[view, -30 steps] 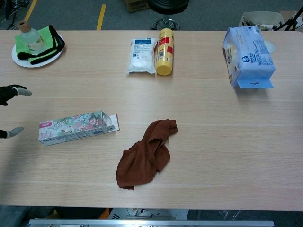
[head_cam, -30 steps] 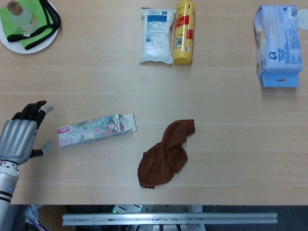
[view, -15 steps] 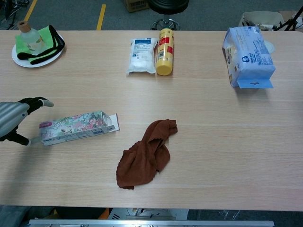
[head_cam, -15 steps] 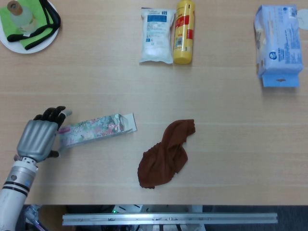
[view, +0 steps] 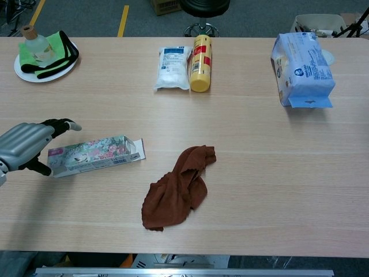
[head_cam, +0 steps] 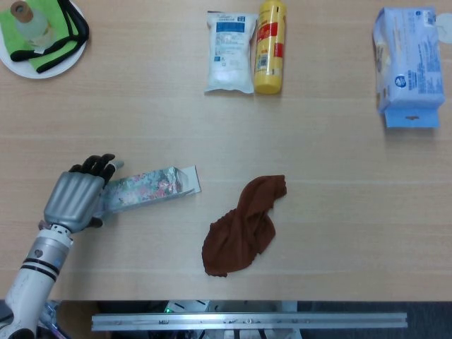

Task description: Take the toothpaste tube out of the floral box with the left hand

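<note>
Pale wood grain ran across the worktop [head_cam: 332, 183], with a strip of grey floor and a yellow line beyond its far edge in the chest view. Near the front left, the floral box [head_cam: 152, 188] lay flat on its long side, its flap open at the end facing the middle of the worktop. No toothpaste tube could be seen; whether it sat inside the box could not be told. The left robot hand [head_cam: 74, 200] was at the box's closed left end, dark fingers [view: 62, 124] reaching over the far edge and the thumb at the near edge, open and held above that end. The right robot hand showed in neither view.

A crumpled brown cloth [head_cam: 244, 226] lay to the right of the box, apart from it. Far back stood a white pouch [head_cam: 230, 51] just beside a yellow bottle [head_cam: 269, 46] lying on its side. A blue packet [head_cam: 408, 63] lay at the far right, and a white plate [head_cam: 14, 63] at the far left carried a green cloth [view: 43, 47], a black strap and a small corked bottle [view: 33, 41].
</note>
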Controlling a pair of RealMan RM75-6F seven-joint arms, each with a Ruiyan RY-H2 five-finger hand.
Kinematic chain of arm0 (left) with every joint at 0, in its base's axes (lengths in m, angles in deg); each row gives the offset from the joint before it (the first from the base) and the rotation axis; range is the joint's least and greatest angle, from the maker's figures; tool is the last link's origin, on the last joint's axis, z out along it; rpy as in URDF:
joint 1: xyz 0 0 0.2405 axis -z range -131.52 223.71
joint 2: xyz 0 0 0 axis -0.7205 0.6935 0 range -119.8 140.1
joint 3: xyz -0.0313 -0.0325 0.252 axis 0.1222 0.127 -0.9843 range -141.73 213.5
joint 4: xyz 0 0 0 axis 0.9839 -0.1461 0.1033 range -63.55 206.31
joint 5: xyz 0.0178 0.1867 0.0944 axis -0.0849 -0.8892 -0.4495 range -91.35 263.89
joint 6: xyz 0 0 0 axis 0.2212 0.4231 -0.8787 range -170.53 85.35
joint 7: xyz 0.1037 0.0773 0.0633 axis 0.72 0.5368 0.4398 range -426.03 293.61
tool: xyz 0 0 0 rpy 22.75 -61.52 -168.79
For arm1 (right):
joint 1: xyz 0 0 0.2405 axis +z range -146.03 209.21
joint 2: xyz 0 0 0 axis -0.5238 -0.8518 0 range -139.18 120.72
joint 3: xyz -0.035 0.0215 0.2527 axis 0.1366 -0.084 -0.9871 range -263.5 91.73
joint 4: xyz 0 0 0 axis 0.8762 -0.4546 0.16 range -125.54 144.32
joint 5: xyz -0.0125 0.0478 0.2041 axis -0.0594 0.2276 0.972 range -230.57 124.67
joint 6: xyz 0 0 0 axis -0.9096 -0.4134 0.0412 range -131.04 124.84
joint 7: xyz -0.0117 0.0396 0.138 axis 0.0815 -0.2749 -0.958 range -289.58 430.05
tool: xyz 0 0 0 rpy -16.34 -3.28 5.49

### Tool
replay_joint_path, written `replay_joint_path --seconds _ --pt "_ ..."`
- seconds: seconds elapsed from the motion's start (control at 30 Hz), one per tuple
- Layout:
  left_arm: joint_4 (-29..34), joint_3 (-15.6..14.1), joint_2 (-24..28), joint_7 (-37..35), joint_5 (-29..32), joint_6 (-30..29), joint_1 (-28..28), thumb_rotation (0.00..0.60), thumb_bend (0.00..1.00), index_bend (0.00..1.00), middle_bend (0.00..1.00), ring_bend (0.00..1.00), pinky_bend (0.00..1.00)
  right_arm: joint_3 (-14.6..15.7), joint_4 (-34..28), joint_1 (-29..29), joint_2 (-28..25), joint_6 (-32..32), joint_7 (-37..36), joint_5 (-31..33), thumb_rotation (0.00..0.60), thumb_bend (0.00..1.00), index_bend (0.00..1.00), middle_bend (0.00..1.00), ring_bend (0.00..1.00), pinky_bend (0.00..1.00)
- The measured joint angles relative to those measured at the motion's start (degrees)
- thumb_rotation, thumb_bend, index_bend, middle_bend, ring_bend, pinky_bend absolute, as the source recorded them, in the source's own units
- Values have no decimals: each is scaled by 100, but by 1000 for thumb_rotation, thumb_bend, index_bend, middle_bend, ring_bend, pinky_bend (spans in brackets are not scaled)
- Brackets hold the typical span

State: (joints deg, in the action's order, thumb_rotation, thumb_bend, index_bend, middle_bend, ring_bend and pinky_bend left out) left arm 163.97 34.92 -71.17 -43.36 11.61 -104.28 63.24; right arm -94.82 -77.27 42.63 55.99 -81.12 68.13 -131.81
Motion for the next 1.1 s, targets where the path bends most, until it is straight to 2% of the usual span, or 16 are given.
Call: replay_joint_path --seconds 0.87,1.1 --pt "-518 -32 -319 -62 378 254 210 600 228 159 158 151 293 95 107 -40 70 80 -78 61 600 273 363 313 207 317" --pt "-599 -48 -381 -127 394 273 240 600 228 213 226 208 341 105 140 -46 87 97 -105 75 600 272 363 313 207 317"
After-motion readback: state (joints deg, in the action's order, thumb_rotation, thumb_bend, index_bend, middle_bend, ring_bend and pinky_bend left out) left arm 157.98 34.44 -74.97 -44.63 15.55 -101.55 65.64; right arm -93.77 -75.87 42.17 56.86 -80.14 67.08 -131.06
